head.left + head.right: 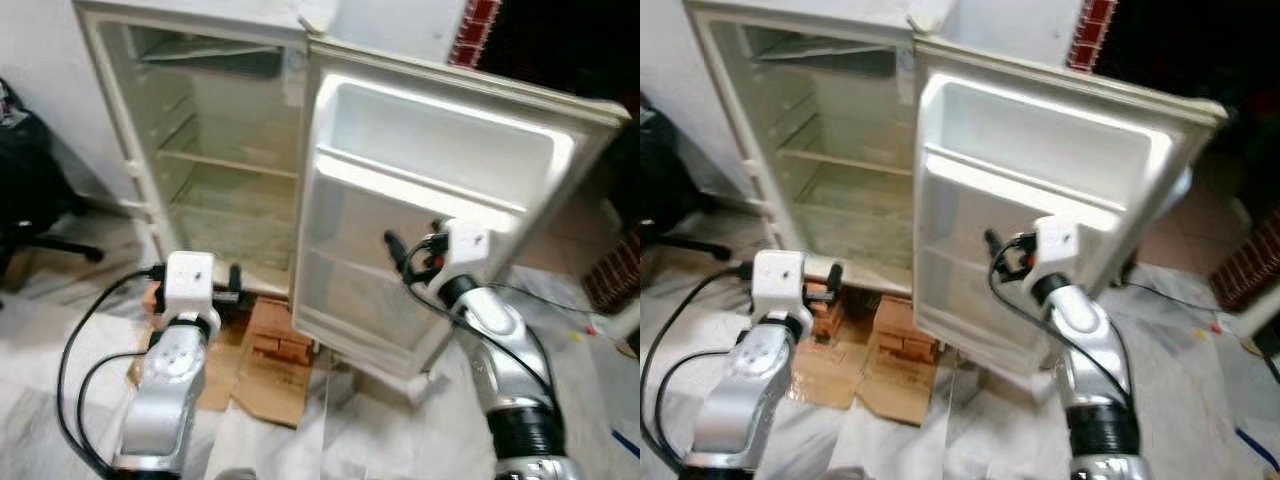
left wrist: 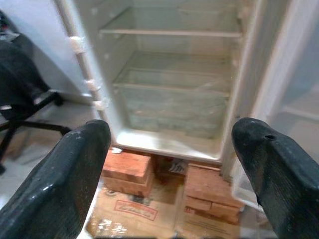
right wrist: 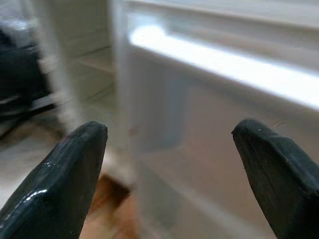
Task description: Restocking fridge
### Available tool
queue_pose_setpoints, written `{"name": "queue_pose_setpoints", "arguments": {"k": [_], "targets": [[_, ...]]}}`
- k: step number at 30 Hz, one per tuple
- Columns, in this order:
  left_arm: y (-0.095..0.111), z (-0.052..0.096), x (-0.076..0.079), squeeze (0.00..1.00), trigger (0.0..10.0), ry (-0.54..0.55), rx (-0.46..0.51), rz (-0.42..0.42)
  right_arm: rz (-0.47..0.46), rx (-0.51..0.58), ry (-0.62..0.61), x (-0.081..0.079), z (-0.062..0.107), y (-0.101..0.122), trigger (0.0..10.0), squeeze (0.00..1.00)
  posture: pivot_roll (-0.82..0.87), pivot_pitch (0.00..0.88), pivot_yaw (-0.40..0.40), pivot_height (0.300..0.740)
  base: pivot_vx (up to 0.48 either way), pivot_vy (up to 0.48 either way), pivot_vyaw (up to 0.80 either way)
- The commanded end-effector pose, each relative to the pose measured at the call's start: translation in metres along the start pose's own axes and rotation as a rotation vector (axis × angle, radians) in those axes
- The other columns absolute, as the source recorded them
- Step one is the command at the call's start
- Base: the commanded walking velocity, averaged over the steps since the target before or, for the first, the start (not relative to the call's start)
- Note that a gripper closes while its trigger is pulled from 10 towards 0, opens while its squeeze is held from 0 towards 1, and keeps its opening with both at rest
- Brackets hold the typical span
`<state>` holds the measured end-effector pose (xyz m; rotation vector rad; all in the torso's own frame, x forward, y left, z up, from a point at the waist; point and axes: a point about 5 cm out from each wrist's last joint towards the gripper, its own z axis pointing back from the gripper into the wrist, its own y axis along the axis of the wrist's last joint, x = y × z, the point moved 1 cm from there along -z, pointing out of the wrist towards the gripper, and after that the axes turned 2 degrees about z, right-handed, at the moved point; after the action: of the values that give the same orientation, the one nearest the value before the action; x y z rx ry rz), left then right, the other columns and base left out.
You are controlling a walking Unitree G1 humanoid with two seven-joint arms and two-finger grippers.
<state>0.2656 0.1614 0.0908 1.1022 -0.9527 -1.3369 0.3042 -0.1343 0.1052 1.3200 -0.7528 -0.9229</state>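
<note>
White-grey marble tile (image 1: pixel 350 430) covers the floor, with flattened cardboard (image 1: pixel 265 375) spread on it below the fridge (image 1: pixel 215 150). Fridge stands open ahead, cabinet raised on red bricks (image 2: pixel 128 167); two stacks visible under its front edge in the left wrist view. Interior shelves (image 2: pixel 169 33) look bare, a clear drawer (image 2: pixel 174 107) at the bottom. Fridge door (image 1: pixel 440 200) swung wide to the robot's right, inner racks facing the camera, door bins unfilled.

Black office chair (image 1: pixel 35 190) at far left, beside the cabinet. Red brick wall (image 1: pixel 478 28) showing at upper right.

Left end effector (image 2: pixel 172 164) held low in front of the cabinet's base, fingers (image 2: pixel 65 184) spread wide, nothing between them; it points at the lower compartment and bricks. Right end effector (image 3: pixel 169 164) raised near the door's inner face, fingers (image 3: pixel 60 179) likewise wide apart and carrying nothing, aimed at the door's lower rack. Black cables (image 1: pixel 75 350) loop from the left arm.
</note>
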Motion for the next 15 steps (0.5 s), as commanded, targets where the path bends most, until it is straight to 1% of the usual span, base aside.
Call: {"name": "queue_pose_setpoints", "arguments": {"k": [1,2,3,4,5,6,7,8,10,11,12,14,15], "targets": [[0.006,0.002,0.014,0.0,10.0,-0.059,0.024,0.019,-0.036,-0.067,0.086,0.001,0.011,-0.011,10.0,0.0,0.06,0.0,-0.04,0.74,0.0,0.0,0.0],[0.006,0.002,0.015,0.0,10.0,-0.059,0.024,0.022,-0.032,-0.105,0.152,-0.004,0.017,-0.017,10.0,0.0,0.06,0.0,-0.041,0.74,0.0,0.0,0.0],[0.006,0.002,0.014,0.0,10.0,-0.058,0.021,0.025,-0.022,-0.178,0.22,-0.007,0.026,-0.027,10.0,0.0,0.06,0.0,-0.041,0.74,0.0,0.0,0.0],[0.006,0.002,0.014,0.0,10.0,-0.058,0.02,0.026,-0.019,-0.205,0.237,-0.007,0.029,-0.031,10.0,0.0,0.06,0.0,-0.041,0.74,0.0,0.0,0.0],[0.007,0.001,0.014,0.0,10.0,-0.064,0.023,0.02,0.018,-0.314,0.209,0.003,0.036,-0.047,10.0,0.0,0.06,0.0,-0.04,0.74,0.0,0.0,0.0],[0.007,0.001,0.014,0.0,10.0,-0.064,0.023,0.02,0.018,-0.314,0.209,0.003,0.036,-0.047,10.0,0.0,0.06,0.0,-0.04,0.74,0.0,0.0,0.0],[0.007,0.002,0.014,0.0,10.0,-0.071,0.029,0.012,0.051,-0.412,0.121,0.02,0.041,-0.06,10.0,0.0,0.06,0.0,-0.039,0.74,0.0,0.0,0.0],[0.008,0.002,0.015,0.0,10.0,-0.075,0.031,0.009,0.056,-0.456,0.055,0.031,0.043,-0.066,10.0,0.0,0.06,0.0,-0.039,0.74,0.0,0.0,0.0],[0.008,0.002,0.015,0.0,10.0,-0.08,0.033,0.006,0.051,-0.489,-0.003,0.04,0.044,-0.069,10.0,0.0,0.06,0.0,-0.038,0.74,0.0,0.0,0.0],[0.008,0.002,0.016,0.0,10.0,-0.082,0.034,0.005,0.054,-0.501,-0.068,0.05,0.044,-0.069,10.0,0.0,0.06,0.0,-0.037,0.74,0.0,0.0,0.0],[0.008,0.002,0.015,0.0,10.0,-0.082,0.033,0.005,0.07,-0.491,-0.129,0.058,0.042,-0.065,10.0,0.0,0.06,0.0,-0.036,0.74,0.0,-0.405,0.0],[0.008,0.002,0.015,0.0,10.0,-0.081,0.033,0.006,0.082,-0.489,-0.155,0.062,0.042,-0.063,10.0,0.0,0.06,0.0,-0.036,0.74,0.0,-0.405,0.0],[0.008,0.002,0.015,0.0,10.0,-0.081,0.033,0.006,0.092,-0.484,-0.192,0.066,0.04,-0.062,10.0,0.0,0.06,0.0,-0.036,0.74,0.0,-0.472,0.0]]}}
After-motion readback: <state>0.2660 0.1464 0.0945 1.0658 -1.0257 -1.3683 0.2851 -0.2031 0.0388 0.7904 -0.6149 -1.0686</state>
